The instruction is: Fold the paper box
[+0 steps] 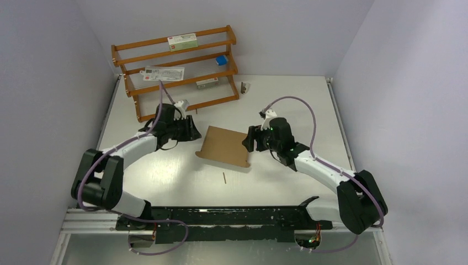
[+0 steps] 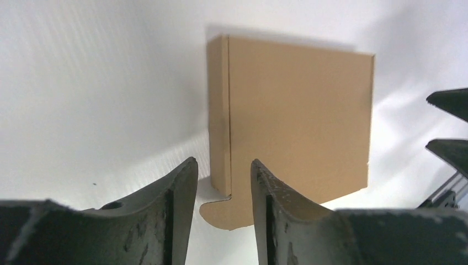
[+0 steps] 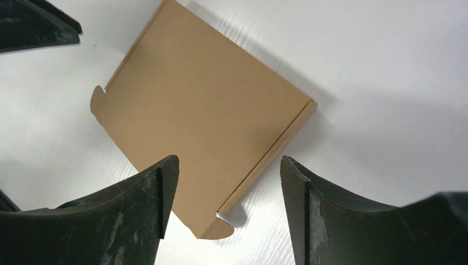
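Observation:
The paper box [image 1: 223, 146] is plain brown cardboard lying closed and flat in the middle of the white table. A rounded tab sticks out at its corner. In the left wrist view the box [image 2: 292, 121] lies just beyond my left gripper [image 2: 223, 163], which is open, with the tab and one side wall showing through the gap. In the right wrist view the box [image 3: 204, 116] lies under and ahead of my right gripper [image 3: 229, 160], which is wide open over a corner tab. Neither gripper holds anything. From above, the left gripper [image 1: 194, 131] and right gripper [image 1: 247, 141] flank the box.
A wooden rack [image 1: 176, 72] stands at the back left with white red-labelled cartons and a small blue box [image 1: 222, 60] on its shelves. A small dark item [image 1: 244, 87] sits beside the rack. A thin stick [image 1: 224, 177] lies in front of the box.

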Tool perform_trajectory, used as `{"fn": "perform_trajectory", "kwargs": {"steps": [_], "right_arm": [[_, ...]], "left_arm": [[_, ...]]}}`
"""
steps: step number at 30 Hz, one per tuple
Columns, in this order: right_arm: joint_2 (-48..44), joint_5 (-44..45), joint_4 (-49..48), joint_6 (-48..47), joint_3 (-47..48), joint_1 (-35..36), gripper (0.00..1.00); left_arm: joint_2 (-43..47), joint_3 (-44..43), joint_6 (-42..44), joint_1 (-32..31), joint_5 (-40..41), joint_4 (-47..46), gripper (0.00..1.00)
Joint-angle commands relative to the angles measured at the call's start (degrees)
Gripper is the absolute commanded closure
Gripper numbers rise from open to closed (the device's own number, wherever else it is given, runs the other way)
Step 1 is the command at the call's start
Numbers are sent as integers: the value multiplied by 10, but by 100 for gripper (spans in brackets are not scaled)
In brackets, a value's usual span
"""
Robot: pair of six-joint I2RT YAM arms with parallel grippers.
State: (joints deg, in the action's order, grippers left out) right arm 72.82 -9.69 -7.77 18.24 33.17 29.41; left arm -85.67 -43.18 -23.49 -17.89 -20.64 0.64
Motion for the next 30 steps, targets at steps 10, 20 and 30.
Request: {"fn": "perform_trajectory", "kwargs": {"steps": [10,20,30], "right_arm": [[15,171,171,-219,148,188,17],[147,290,153,-326,212,327,15],[232,403,33,-390,175,371,21]], "left_arm": [[178,-28,35,20,124,131,31],[225,53,-34,26,161,150,22],[189,95,-84,30,106,128,24]]}}
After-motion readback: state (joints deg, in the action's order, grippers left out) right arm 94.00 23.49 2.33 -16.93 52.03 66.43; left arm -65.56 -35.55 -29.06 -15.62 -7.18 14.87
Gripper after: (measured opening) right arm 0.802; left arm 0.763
